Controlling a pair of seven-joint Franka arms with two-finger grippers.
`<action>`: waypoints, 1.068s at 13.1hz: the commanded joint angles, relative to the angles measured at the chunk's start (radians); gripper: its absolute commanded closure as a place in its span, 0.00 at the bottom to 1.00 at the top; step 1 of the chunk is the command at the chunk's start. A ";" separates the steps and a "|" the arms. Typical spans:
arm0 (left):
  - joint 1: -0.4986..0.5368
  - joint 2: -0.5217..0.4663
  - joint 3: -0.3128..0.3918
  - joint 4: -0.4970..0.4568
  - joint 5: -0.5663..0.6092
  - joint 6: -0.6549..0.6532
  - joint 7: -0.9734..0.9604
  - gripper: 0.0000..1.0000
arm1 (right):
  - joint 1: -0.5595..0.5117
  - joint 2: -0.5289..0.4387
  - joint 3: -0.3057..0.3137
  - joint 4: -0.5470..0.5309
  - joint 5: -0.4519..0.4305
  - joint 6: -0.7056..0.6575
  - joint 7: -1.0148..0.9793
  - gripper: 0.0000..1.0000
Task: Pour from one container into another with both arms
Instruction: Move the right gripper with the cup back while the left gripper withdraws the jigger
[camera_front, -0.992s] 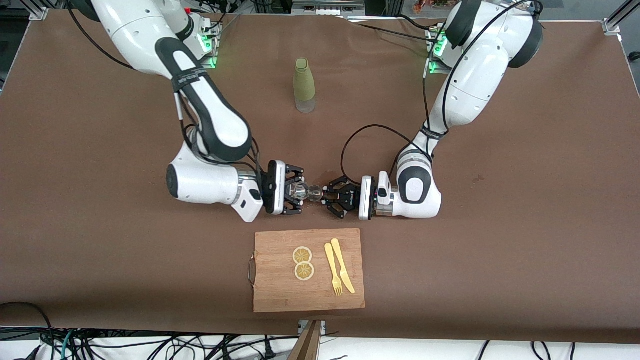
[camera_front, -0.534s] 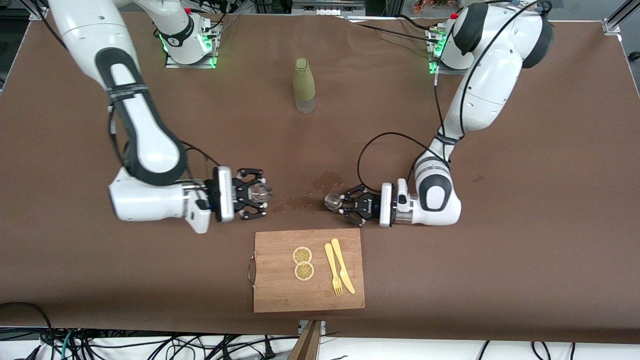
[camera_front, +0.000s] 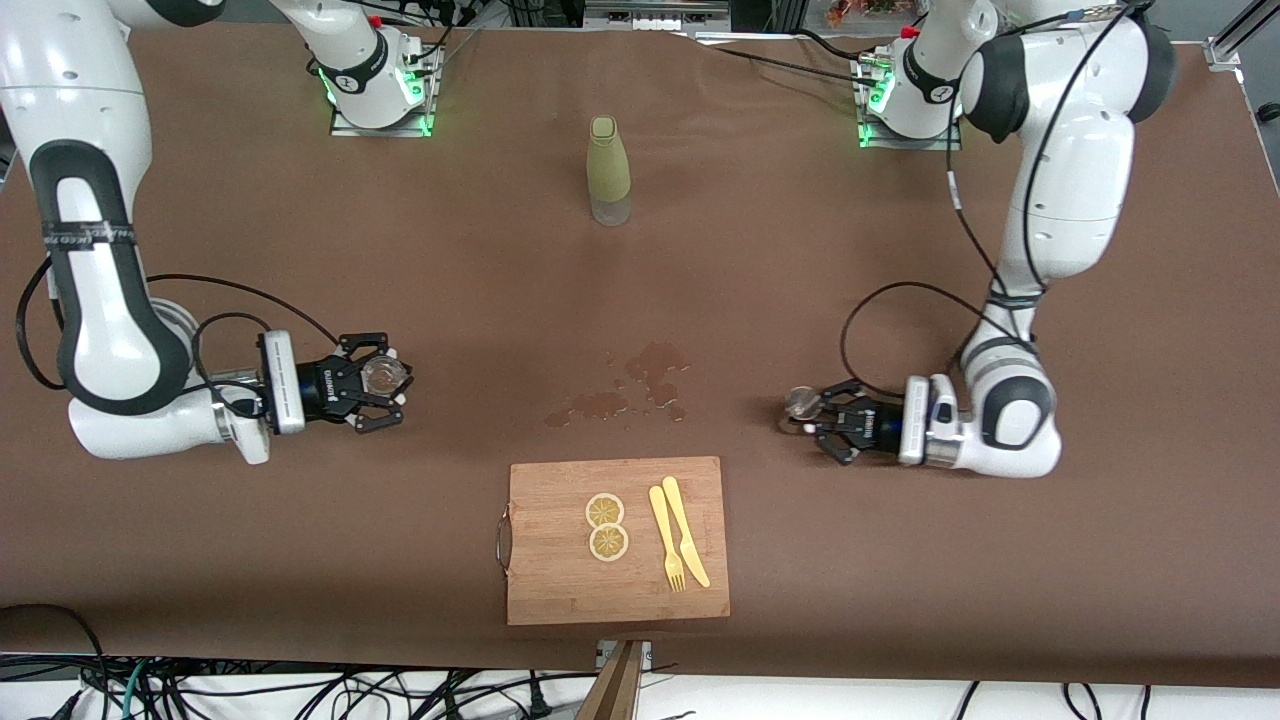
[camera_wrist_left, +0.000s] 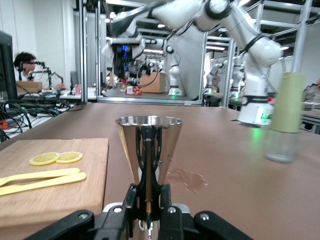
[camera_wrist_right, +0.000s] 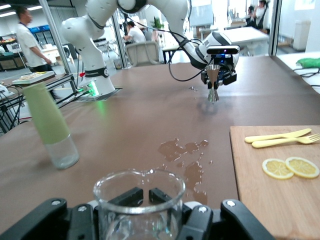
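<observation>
Grippers stand well apart: the left gripper (camera_front: 808, 412) holds its jaws pinched on a steel jigger (camera_wrist_left: 148, 150), upright, toward the left arm's end of the table (camera_front: 900, 250). The right gripper (camera_front: 392, 385) has its jaws clamped on a clear glass beaker (camera_wrist_right: 139, 197), upright, toward the right arm's end. Spilled liquid (camera_front: 640, 385) lies between them, beside the cutting board (camera_front: 560, 590).

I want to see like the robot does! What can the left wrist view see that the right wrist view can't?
Only the left wrist view shows the metal jigger close up in the left end effector. Only the right wrist view shows the glass beaker held by the right end effector. Both show the green bottle, spilled puddle, lemon slices and cutting board.
</observation>
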 joint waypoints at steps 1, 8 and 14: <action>0.072 0.004 0.040 -0.019 0.020 -0.130 0.082 1.00 | -0.072 0.046 0.015 -0.039 0.005 -0.043 -0.146 1.00; 0.292 0.015 0.109 -0.021 0.198 -0.296 0.217 1.00 | -0.169 0.241 -0.008 -0.050 0.002 -0.049 -0.395 1.00; 0.414 0.041 0.110 -0.021 0.301 -0.347 0.368 1.00 | -0.196 0.324 -0.008 -0.048 0.015 -0.049 -0.441 1.00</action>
